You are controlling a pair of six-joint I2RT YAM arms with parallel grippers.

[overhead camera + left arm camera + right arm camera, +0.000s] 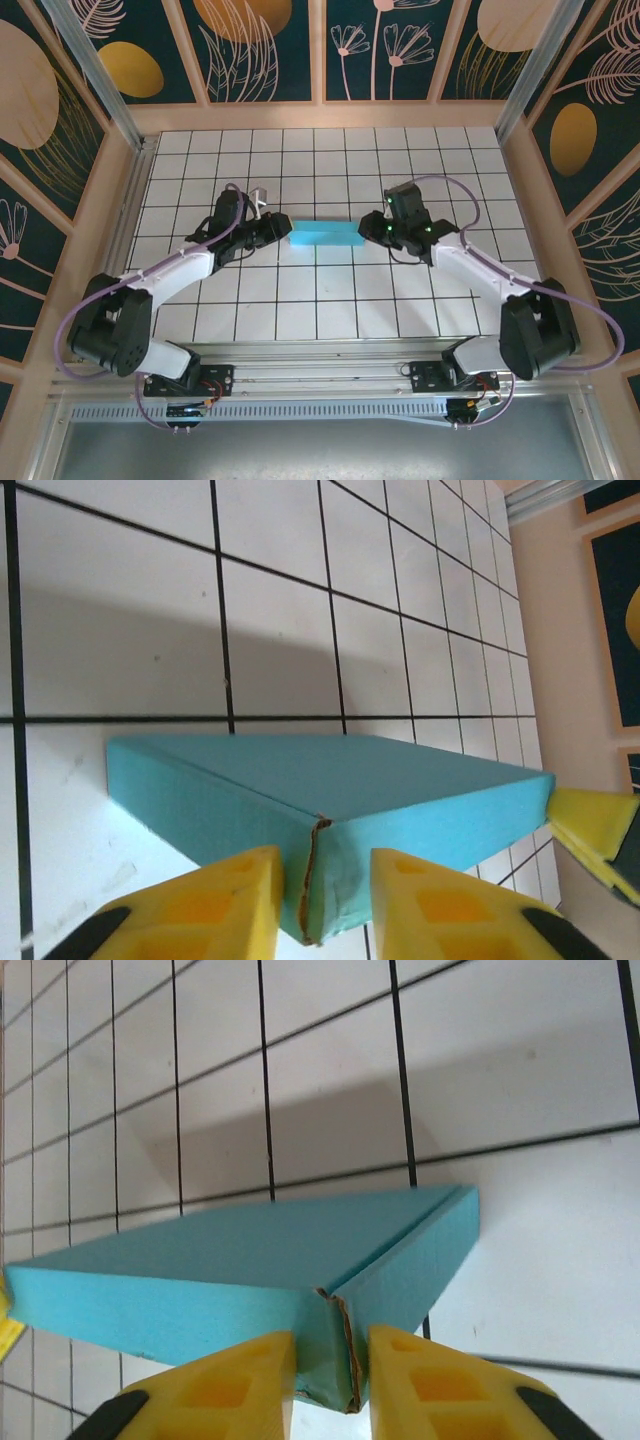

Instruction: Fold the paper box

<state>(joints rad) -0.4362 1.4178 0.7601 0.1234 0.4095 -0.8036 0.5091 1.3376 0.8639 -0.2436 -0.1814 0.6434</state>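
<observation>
Left gripper point(325, 858) pinches the box's point(325, 235) left end corner and right gripper point(332, 1336) pinches the right one. Uneven squeezing could split the frayed seams or skew the box.

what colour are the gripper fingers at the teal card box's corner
Bright yellow fingers, against the teal-blue card box; clearest in the left wrist view.
</observation>
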